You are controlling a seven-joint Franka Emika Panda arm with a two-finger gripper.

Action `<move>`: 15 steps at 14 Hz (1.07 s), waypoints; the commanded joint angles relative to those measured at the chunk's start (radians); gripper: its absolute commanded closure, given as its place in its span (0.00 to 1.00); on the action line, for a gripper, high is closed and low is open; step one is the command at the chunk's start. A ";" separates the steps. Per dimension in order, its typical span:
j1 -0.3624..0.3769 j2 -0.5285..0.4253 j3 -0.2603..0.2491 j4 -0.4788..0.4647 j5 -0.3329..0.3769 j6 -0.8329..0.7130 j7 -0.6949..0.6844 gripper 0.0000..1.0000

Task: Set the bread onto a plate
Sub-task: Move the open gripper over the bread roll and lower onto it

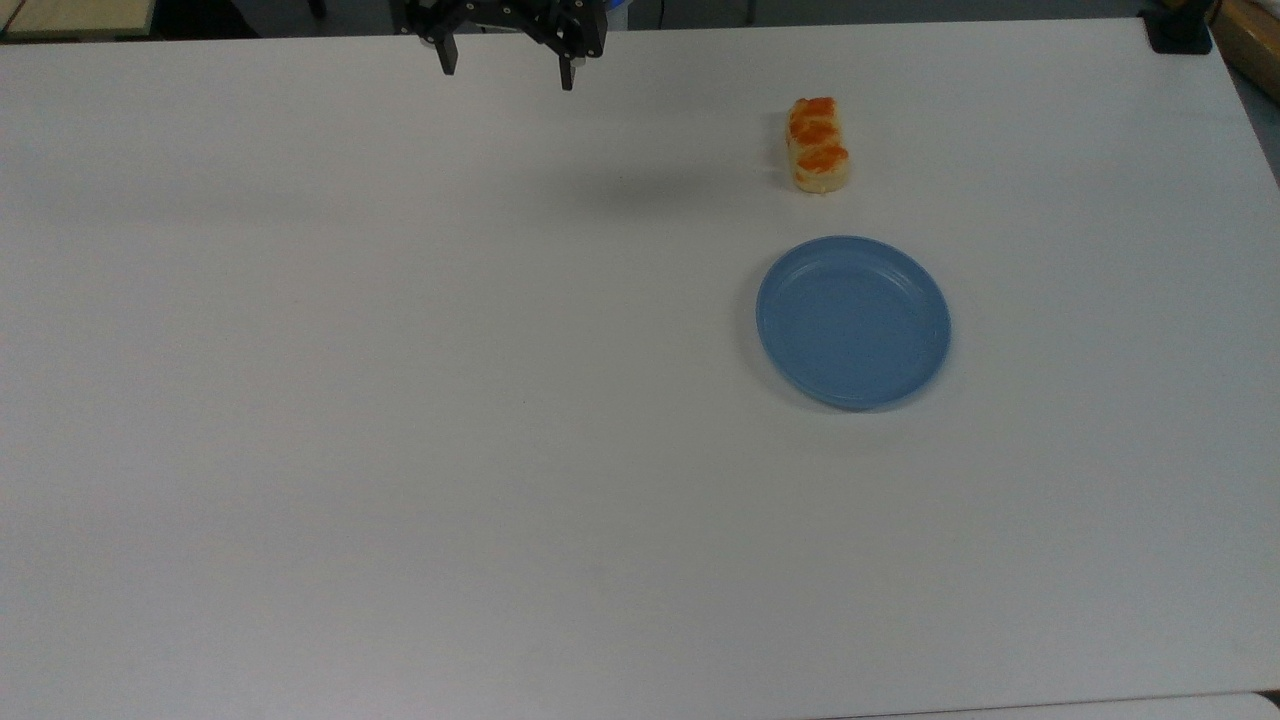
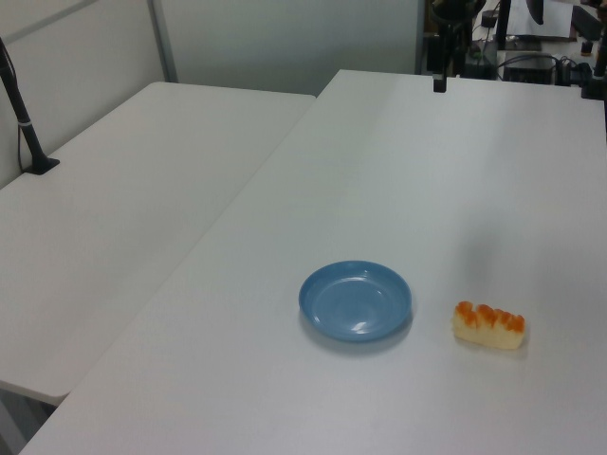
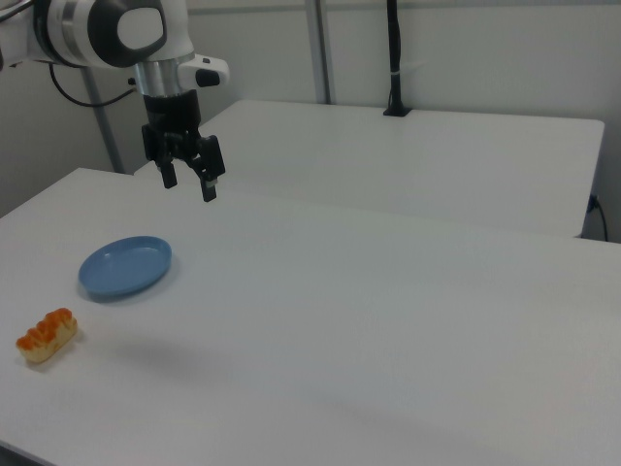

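Top view: gripper (image 1: 505, 72) cut off by upper edge at 12 o'clock, fingertips and lower linkage visible, arm above out of frame. Black clamp (image 1: 1178, 30) at 1 o'clock clipped by the top edge. Left view: dark equipment (image 2: 517, 38) at 1 o'clock cluttered, too small to identify. Right view: robot arm (image 3: 97, 29) cut by the left and top edges at 11 o'clock; table (image 3: 388, 340) runs past the bottom edge.
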 commanded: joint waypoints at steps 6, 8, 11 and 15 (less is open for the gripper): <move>0.037 -0.003 0.012 -0.031 -0.005 -0.024 0.016 0.00; 0.069 0.008 0.012 -0.042 -0.005 -0.021 0.018 0.00; 0.154 0.002 0.015 -0.149 0.001 0.032 0.048 0.00; 0.211 -0.085 0.155 -0.396 0.016 0.242 0.269 0.00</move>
